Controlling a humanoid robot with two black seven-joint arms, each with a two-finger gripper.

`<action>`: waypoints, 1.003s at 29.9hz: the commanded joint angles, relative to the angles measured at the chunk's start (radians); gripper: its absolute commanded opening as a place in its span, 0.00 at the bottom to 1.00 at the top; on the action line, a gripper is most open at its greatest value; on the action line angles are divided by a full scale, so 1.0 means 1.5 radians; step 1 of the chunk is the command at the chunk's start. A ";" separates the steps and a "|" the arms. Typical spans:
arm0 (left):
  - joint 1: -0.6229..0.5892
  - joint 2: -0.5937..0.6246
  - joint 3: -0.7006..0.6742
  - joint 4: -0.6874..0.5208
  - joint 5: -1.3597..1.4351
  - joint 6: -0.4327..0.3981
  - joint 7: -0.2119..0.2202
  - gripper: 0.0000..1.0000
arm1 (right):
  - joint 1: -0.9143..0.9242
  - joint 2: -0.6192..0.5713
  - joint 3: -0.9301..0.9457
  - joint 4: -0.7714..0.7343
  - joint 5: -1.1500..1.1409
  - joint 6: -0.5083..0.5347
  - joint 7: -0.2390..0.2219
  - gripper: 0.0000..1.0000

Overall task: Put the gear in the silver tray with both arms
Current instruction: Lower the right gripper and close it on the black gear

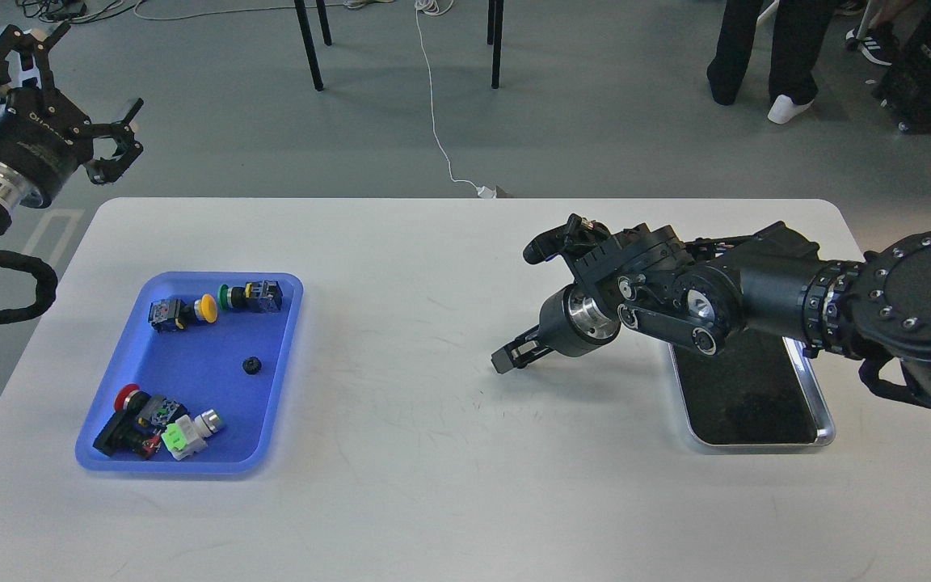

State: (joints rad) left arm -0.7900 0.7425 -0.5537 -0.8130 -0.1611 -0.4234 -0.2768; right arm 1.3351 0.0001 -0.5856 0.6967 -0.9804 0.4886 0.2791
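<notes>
While the shiny silver metal tray (809, 404) sat near the right edge of the white table (401, 485), its dark bottom looked bare, so no gear had been put in it yet. That part of the job was still to do.

The right black claw gripper (507, 360) hung low over the middle of the table, to the left of the silver tray and apart from it. Its tips looked close together, but they were small and dark, so I could not tell if they were pinched on a gear or just nearly closed. No gear showed on the bare table under it. One small black gear (252, 365) lay in the blue plastic tray (191, 465) on the left, with the coloured push buttons (183, 311) and other small parts around it, and nothing touched it.

The left black claw gripper (69, 89) was up high past the far left corner of the table, with its fingers spread wide and nothing in them.

If the right gripper did hold a gear, I think it only needed to swing right and drop it over the raised rim. The table between the two trays had lots of room. The thick right arm (756, 283) covered the far end of the silver tray, so that rim was the thing to watch.
</notes>
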 commanded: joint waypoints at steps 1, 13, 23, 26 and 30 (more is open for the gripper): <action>0.000 0.000 0.000 0.000 0.000 0.000 0.000 0.97 | 0.000 0.000 0.001 0.002 0.000 0.000 0.001 0.57; 0.005 0.007 0.000 0.000 0.000 0.000 -0.001 0.97 | -0.004 0.000 -0.003 0.001 -0.006 0.000 0.001 0.40; 0.006 0.007 0.000 0.002 -0.001 0.000 -0.001 0.97 | -0.010 0.000 -0.003 0.000 -0.007 0.000 0.000 0.33; 0.006 0.007 0.000 0.002 -0.001 0.000 -0.001 0.97 | -0.010 0.000 -0.003 0.000 -0.007 0.000 0.000 0.30; 0.006 0.007 0.000 0.001 -0.001 0.000 -0.001 0.97 | -0.010 0.000 -0.004 0.000 -0.007 0.000 -0.001 0.23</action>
State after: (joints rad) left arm -0.7808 0.7536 -0.5537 -0.8100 -0.1627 -0.4234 -0.2777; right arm 1.3208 -0.0002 -0.5913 0.6963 -0.9910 0.4885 0.2787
